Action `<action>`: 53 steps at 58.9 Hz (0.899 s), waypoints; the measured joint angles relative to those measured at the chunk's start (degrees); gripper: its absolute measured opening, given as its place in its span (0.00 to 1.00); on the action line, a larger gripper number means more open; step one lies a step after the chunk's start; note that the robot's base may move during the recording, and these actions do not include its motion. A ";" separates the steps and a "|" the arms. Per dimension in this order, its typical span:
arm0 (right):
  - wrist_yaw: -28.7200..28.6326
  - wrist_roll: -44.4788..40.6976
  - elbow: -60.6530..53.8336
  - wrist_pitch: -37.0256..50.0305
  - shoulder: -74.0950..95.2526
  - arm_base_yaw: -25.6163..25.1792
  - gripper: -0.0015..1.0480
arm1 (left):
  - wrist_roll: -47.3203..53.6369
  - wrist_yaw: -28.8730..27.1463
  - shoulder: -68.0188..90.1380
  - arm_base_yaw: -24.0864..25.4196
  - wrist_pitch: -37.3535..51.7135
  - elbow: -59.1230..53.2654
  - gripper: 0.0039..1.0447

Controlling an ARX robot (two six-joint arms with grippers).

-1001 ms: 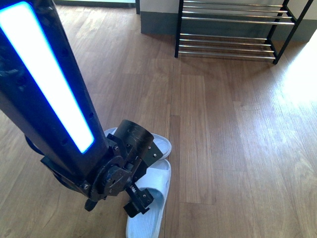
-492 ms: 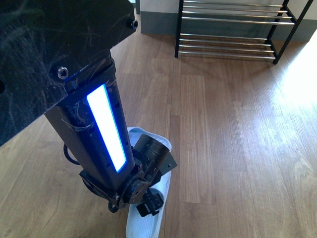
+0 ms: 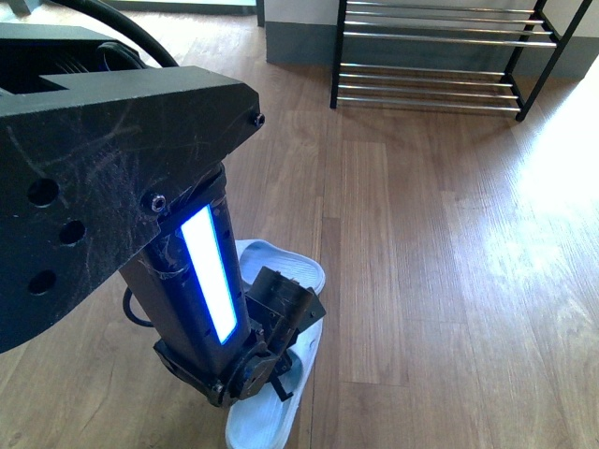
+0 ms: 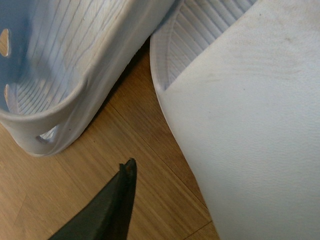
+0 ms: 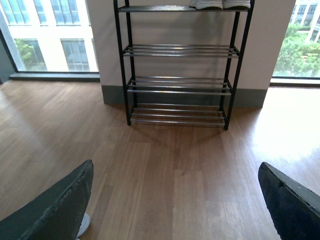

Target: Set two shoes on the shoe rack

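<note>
**Left arm down at slides**

Left gripper [image 3: 273,372] low on the slides [image 3: 284,266], 7 o'clock on the floor [image 3: 421,281], probably lining up a grasp; half open; closing or not, cannot tell. Right gripper [image 5: 175,200] spread wide, empty. Shoe rack [image 3: 435,56] at 1 o'clock, well apart.

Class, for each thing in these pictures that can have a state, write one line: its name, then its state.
Shoe rack: upright by the wall; three lower tiers bare.
Far slide: flat on the floor, not on the rack.
Near slide: flat on the floor beside it.
Left gripper: down at the slides; half open; closing or not cannot be told.
Right gripper: open, empty.
</note>
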 joint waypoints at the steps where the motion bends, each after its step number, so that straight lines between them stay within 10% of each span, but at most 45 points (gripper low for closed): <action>1: 0.00 0.00 0.00 0.00 0.00 0.00 0.91 | -0.28 -0.22 0.09 0.02 -0.09 0.09 0.41; 17: 0.00 0.00 0.00 0.00 0.00 0.00 0.91 | -8.63 -3.41 -2.75 2.19 -6.84 -2.14 0.01; 53: 0.00 0.00 0.00 0.00 0.00 0.00 0.91 | -38.42 -3.65 -54.27 11.45 -15.23 -38.97 0.01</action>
